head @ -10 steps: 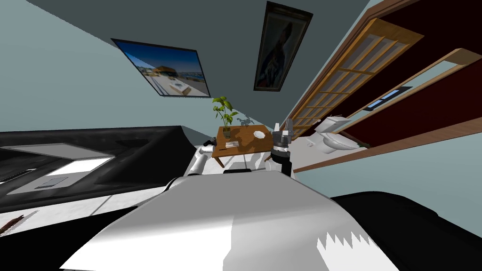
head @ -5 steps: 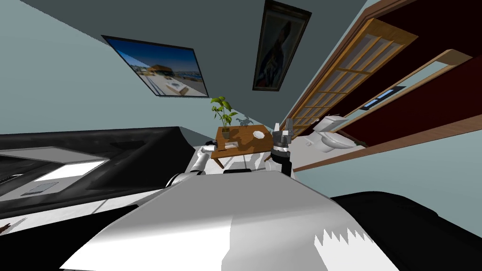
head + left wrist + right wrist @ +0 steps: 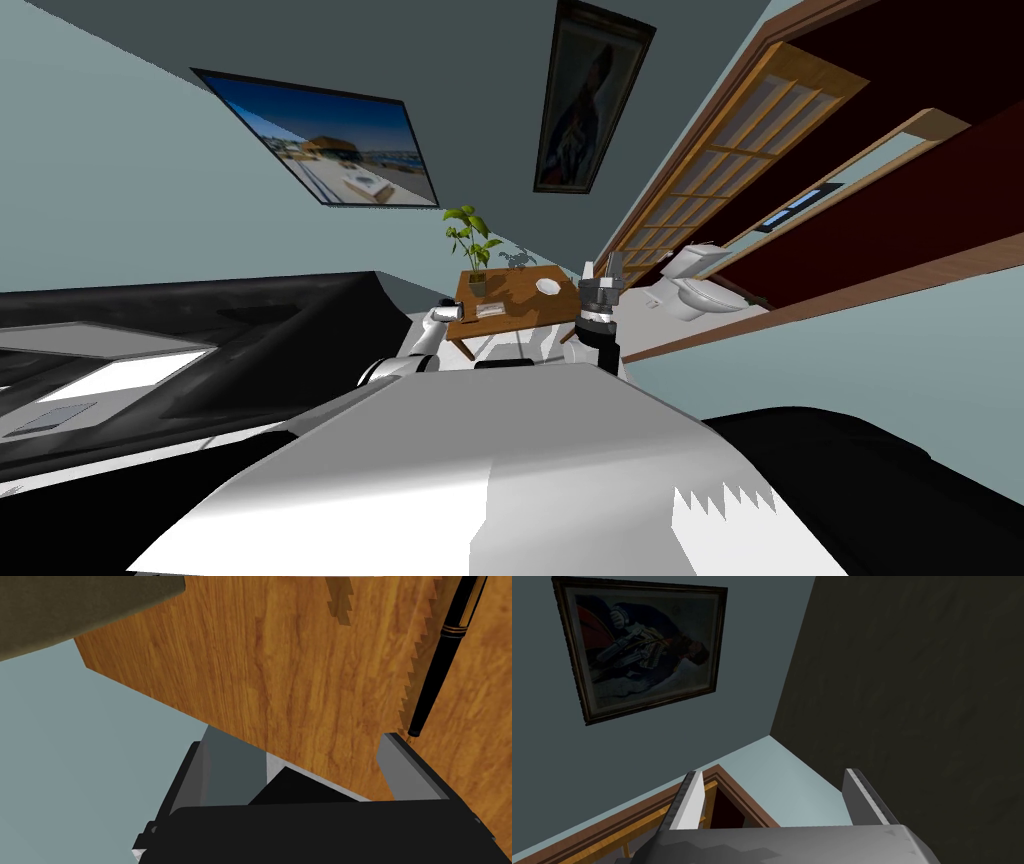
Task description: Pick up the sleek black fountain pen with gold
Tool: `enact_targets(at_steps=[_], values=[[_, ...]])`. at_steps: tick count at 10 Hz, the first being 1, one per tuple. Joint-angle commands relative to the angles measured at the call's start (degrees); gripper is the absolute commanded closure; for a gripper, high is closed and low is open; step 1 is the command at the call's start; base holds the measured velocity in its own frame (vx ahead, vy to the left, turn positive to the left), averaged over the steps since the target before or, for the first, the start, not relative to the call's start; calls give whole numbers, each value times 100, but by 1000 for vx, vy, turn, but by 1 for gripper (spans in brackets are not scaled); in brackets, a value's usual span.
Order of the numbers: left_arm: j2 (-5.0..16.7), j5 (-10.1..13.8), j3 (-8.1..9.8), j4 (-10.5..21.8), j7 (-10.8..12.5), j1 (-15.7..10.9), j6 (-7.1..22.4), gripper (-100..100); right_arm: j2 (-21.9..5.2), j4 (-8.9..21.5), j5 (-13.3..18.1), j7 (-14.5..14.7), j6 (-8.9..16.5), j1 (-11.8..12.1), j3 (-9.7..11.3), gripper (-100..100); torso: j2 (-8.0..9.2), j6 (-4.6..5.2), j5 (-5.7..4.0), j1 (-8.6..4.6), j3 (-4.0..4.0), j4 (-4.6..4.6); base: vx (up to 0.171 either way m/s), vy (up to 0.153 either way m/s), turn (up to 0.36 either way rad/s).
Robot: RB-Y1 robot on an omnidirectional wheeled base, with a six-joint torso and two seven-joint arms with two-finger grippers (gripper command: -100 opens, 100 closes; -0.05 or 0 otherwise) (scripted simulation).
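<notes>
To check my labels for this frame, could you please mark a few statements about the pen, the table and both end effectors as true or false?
1. The pen lies on the table. True.
2. The left end effector is shut on the pen. False: it is open, and the pen lies outside the gap, its tip beside one finger.
3. The right end effector is open. True.
4. The plant stands on the floor. False: it stands on the table.
</notes>
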Motion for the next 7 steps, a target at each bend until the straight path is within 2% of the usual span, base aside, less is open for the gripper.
enact_targets(at_steps=[1, 2, 3, 4, 6, 7], values=[[-2, -7, 20, 286, 50, -191, 286, -100, 0, 0, 0, 0, 0, 0, 0, 0, 0, 0, 0, 0, 0, 0, 23, 1, -60], [-2, -7, 20, 381, 50, -191, 290, -100, 0, 0, 0, 0, 0, 0, 0, 0, -1, 2, 0, -1, 0, 1, 21, 3, -24], [-8, -18, 36, 683, 93, -360, 475, -100, 0, 0, 0, 0, 0, 0, 0, 0, 1, 0, 0, 0, 1, 0, 24, 4, -45], [-8, -18, 36, 683, 93, -360, 512, -100, 0, 0, 0, 0, 0, 0, 0, 0, 0, 1, 0, 0, 1, 1, 21, 3, -24], [-19, -37, 66, 1151, 170, -664, 858, -100, 0, 0, 0, 0, 0, 0, 0, 0, -1, 1, 0, 0, 0, 1, 29, 1, -57], [-19, -37, 66, 1231, 170, -664, 911, -100, 0, 0, 0, 0, 0, 0, 0, 0, -3, 1, -1, -2, -1, 0, 23, 1, -22]])
